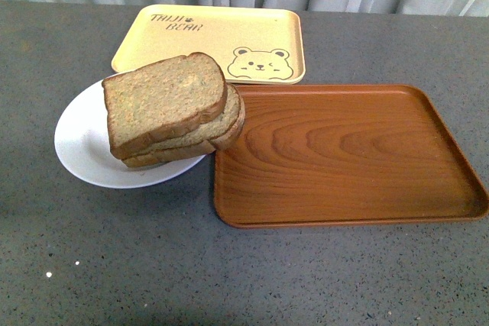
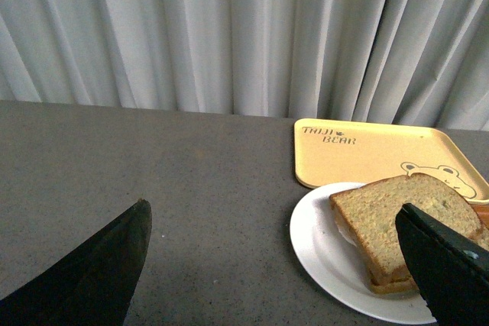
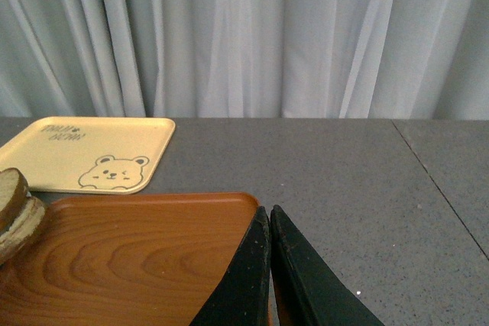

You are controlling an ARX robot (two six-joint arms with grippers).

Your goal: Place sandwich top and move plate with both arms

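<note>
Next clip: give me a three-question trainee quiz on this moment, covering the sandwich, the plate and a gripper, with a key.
1. True or false: the sandwich top already lies on the bread stack on the plate.
2. Pick one. The right gripper is: A, wide open; B, shut with nothing between its fingers; C, shut on a bread slice.
3. Fill in: in the front view, the bear tray behind the plate is coloured ___.

Key: 1 true. 2 B. 3 yellow.
</note>
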